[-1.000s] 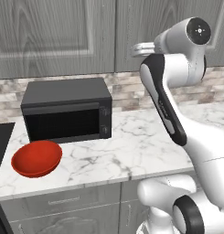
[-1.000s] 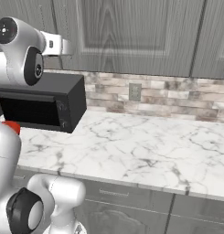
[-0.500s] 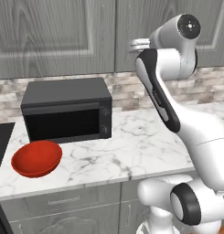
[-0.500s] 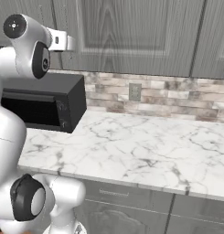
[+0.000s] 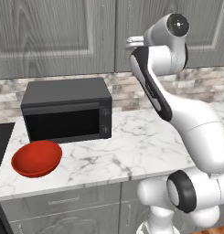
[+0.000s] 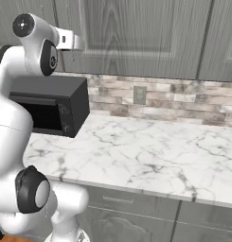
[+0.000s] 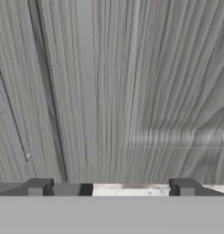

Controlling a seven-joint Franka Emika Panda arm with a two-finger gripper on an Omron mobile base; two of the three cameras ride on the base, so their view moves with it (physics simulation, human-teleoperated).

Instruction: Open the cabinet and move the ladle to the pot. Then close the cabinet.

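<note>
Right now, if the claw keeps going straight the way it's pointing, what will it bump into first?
Most likely the cabinet. The open claw points straight at its grey wood-grain door, with nothing in between in the hand view. The door looks close, though the exact gap is hard to judge.

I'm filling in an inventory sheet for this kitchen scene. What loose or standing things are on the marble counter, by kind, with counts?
Microwave, black: 1
Bowl, red: 1
Total: 2
</note>
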